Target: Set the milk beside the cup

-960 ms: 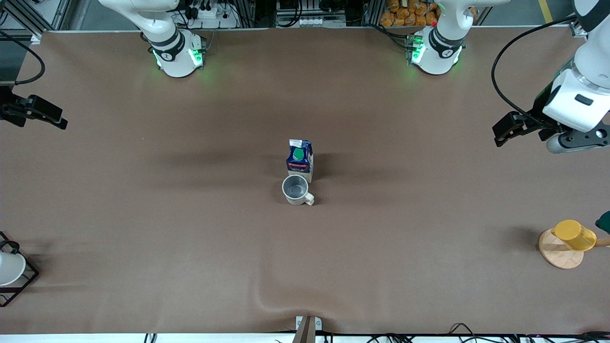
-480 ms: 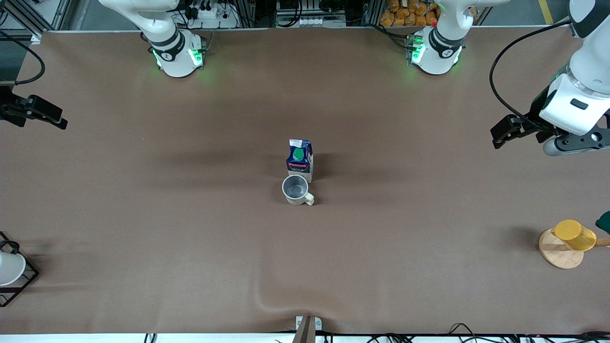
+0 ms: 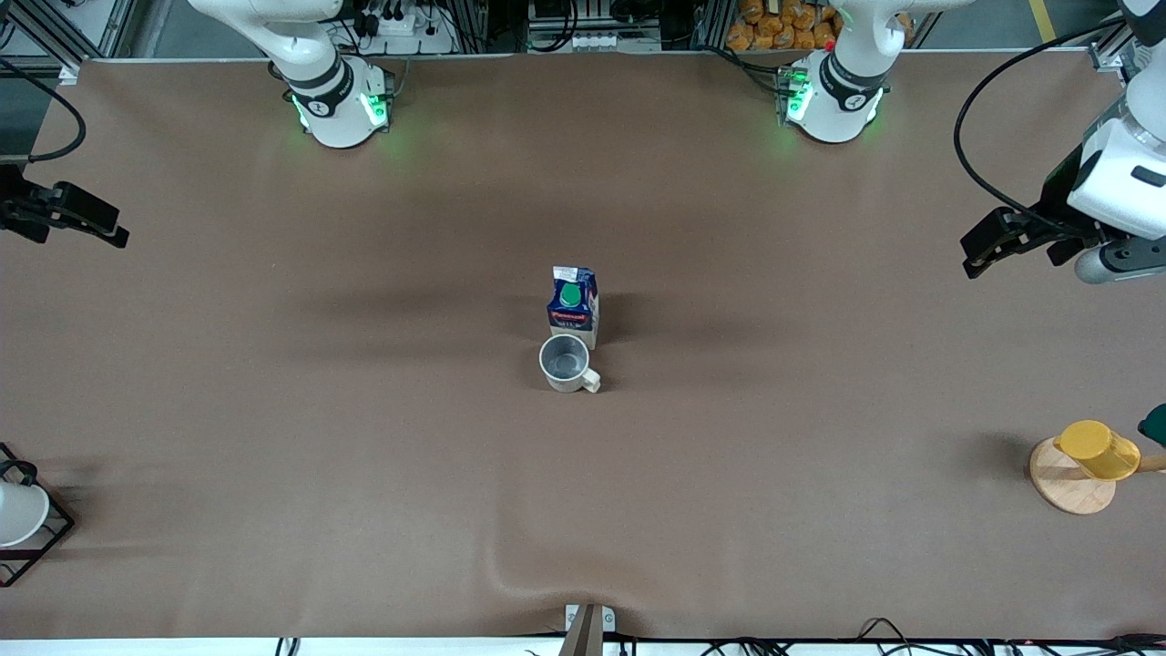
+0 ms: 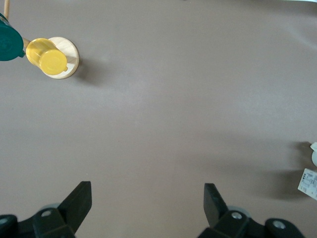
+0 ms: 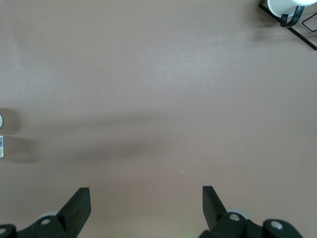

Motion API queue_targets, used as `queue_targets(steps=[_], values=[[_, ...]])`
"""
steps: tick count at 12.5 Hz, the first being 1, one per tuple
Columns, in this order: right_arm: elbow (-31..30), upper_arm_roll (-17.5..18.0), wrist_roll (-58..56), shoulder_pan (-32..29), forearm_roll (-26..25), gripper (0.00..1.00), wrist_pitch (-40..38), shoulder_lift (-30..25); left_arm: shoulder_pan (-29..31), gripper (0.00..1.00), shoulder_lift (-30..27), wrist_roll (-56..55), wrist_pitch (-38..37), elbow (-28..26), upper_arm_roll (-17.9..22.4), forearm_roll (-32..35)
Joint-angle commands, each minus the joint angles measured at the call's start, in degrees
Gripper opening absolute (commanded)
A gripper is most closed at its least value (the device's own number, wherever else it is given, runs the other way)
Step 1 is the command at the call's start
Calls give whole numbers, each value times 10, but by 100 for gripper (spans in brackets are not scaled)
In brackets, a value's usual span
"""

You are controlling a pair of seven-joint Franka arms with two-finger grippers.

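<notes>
The milk (image 3: pixel 574 304), a dark blue carton with a green cap and a red label band, stands upright at the middle of the table. The cup (image 3: pixel 567 363), a cream-white mug with a grey inside, stands right beside it, nearer to the front camera, its handle toward the left arm's end. A sliver of the milk (image 4: pixel 309 182) shows at the edge of the left wrist view. My left gripper (image 3: pixel 986 244) is open and empty, up over the table's left-arm end. My right gripper (image 3: pixel 100 230) is open and empty over the right-arm end; that arm waits.
A yellow cup (image 3: pixel 1099 449) hangs on a wooden mug stand at the left arm's end, near the front edge; it also shows in the left wrist view (image 4: pixel 46 54). A white cup (image 3: pixel 18 513) sits in a black wire rack (image 3: pixel 41 538) at the right arm's end.
My left gripper has moved up and out toward the left arm's end of the table. The milk, the cup and the right arm have not moved.
</notes>
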Motion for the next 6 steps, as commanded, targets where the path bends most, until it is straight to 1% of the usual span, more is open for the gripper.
queue_targets(steps=[1, 2, 3, 6], values=[[4, 9, -3, -12, 11, 100, 0, 2, -21, 100, -34, 13, 11, -34, 24, -12], [4, 9, -3, -12, 11, 100, 0, 2, -43, 100, -42, 14, 11, -44, 43, -11], [4, 9, -3, -12, 11, 100, 0, 2, -46, 100, -43, 31, 5, -44, 52, -11], [5, 9, -3, -12, 11, 100, 0, 2, -41, 100, -42, 49, -7, -40, 52, -9]])
